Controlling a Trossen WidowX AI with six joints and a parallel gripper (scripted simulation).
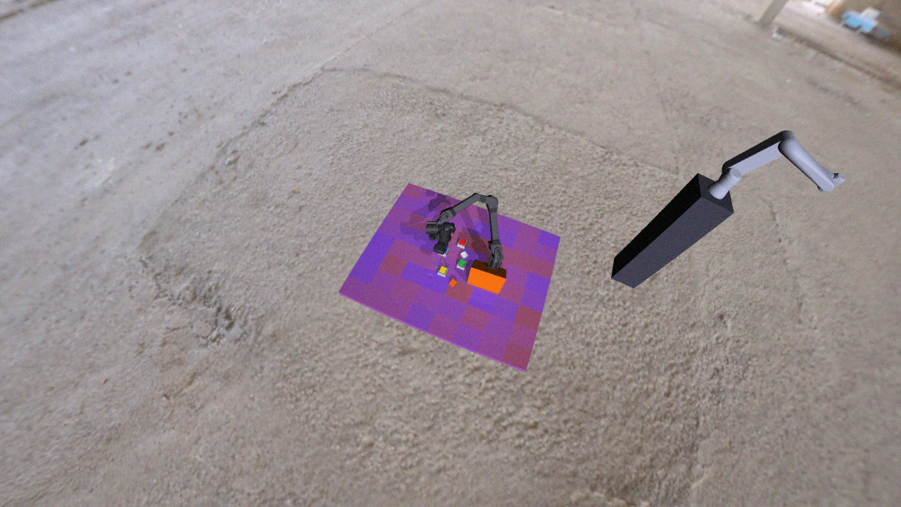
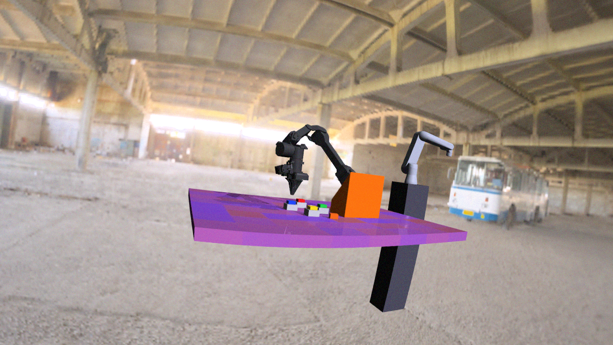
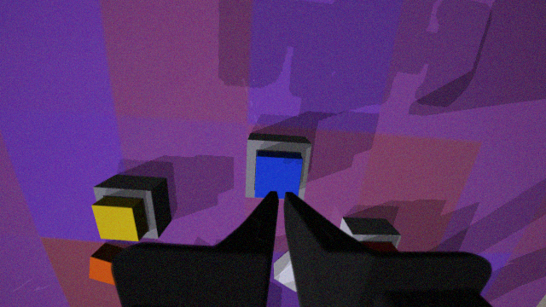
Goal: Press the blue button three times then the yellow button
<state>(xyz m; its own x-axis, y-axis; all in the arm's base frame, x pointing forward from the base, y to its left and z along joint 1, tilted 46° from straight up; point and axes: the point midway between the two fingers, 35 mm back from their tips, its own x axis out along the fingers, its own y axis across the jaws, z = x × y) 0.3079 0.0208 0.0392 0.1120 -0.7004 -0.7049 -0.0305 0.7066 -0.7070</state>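
Evidently, the blue button (image 1: 445, 251) (image 2: 291, 201) (image 3: 278, 176) lies below the jaws.

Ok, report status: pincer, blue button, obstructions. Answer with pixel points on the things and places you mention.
Pincer (image 2: 292, 193) (image 3: 280, 198) shut, holding nothing, above the buttons. Blue button (image 2: 291, 201) (image 3: 278, 176) unpressed, just below the tips. Nothing visible between them.
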